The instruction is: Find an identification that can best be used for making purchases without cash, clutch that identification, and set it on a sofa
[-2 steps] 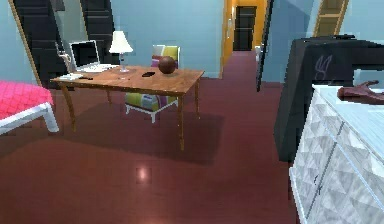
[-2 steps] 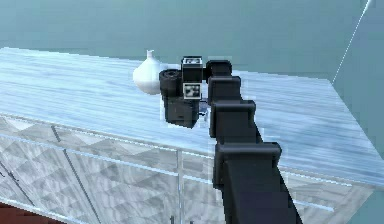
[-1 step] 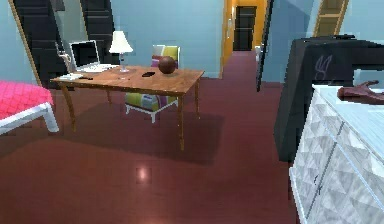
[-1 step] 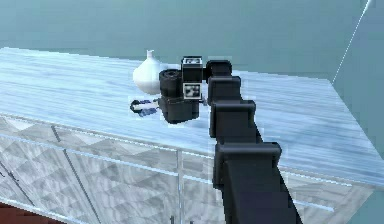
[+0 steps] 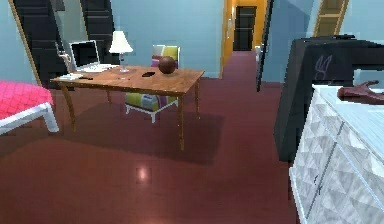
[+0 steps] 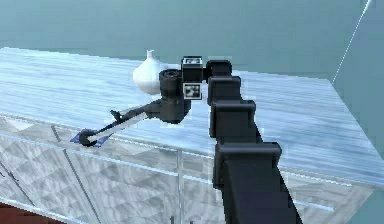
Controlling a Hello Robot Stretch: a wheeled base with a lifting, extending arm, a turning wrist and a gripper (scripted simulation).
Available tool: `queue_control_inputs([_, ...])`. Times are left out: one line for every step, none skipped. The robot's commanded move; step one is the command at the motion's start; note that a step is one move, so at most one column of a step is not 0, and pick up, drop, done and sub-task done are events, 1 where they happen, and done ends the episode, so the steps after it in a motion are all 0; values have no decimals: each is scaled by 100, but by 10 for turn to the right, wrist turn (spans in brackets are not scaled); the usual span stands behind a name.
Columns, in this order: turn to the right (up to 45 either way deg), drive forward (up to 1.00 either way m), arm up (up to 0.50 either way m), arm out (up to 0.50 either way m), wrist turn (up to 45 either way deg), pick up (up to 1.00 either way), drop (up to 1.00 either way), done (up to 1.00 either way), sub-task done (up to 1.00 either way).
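- Looking ahead, the forward view gives the room: a wooden surface (image 5: 130,80) with laptop (image 5: 85,53) and lamp (image 5: 120,42), and a white dresser (image 5: 335,150) at its right.
- The arm side view gives the close work. At the jaws' tips a small flat bluish thing (image 6: 82,141), likely the card, lies on a pale surface (image 6: 300,120); a white vase (image 6: 148,70) stands beyond the jaws.
- Whether the jaws hold anything cannot be told.
- The card is probably light, stiff and slick — take it by its edges.

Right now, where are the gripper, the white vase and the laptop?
gripper (image 6: 92,136), arm side view, between its fingertips.
white vase (image 6: 147,72), arm side view, on its round belly.
laptop (image 5: 85,52), forward view, on its screen.
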Motion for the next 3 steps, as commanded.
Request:
queue_control_inputs([0, 0, 0, 0, -450, 0, 0, 0, 0])
queue_control_inputs([0, 0, 0, 0, -150, 0, 0, 0, 0])
queue_control_inputs([0, 0, 0, -22, 0, 0, 0, 0, 0])
